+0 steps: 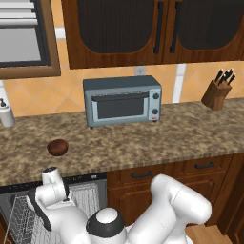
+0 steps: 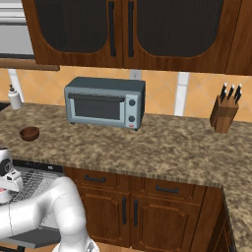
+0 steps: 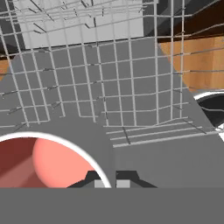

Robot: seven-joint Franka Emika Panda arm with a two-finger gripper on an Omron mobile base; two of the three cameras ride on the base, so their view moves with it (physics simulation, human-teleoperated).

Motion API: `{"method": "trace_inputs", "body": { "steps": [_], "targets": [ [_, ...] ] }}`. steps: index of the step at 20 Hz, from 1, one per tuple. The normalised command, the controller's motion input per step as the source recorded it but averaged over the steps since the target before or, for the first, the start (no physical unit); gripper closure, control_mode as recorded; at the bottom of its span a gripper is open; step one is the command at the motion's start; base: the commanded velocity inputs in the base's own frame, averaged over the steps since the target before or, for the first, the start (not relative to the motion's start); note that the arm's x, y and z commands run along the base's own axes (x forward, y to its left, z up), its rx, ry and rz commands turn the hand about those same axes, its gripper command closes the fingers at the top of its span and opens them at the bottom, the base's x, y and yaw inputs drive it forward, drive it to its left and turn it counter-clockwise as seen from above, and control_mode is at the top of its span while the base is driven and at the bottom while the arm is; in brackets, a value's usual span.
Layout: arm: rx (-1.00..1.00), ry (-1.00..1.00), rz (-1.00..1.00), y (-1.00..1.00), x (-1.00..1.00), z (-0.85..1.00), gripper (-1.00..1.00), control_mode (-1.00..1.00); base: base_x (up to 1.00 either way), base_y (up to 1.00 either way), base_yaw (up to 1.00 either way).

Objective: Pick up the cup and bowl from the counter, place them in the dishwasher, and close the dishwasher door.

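Gripper pinched shut on the white, pink-lined cylindrical cup, rim at nine o'clock; light, rigid, slippery.

The glossy dark brown bowl sits upright on the speckled tabletop above the open dishwasher, while the cup, pink-red inside with a white rim, hangs over its light wire rack.
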Motion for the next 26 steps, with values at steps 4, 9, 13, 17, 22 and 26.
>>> {"method": "trace_inputs", "body": {
  "steps": [4, 9, 13, 17, 22, 26],
  "targets": [
    [-0.03, 0.09, 0.0, 0.22, 0.32, -0.68, 1.0, -1.0, 0.0, 0.0, 0.0],
    [-0.02, 0.09, 0.0, 0.21, 0.09, -0.7, 1.0, -1.0, 0.0, 0.0, 0.0],
    [0.0, 0.03, 0.0, 0.13, 0.0, -0.12, 1.0, -1.0, 0.0, 0.0, 0.0],
    [0.0, 0.0, 0.0, 0.0, 0.0, -0.32, 1.0, -1.0, 0.0, 0.0, 0.0],
    [-0.02, 0.0, 0.0, 0.0, 0.0, -0.64, 1.0, -1.0, 0.0, 0.0, 0.0],
    [-0.02, 0.0, 0.0, 0.0, 0.0, -0.53, 1.0, -1.0, 0.0, 0.0, 0.0]
  ]
}}
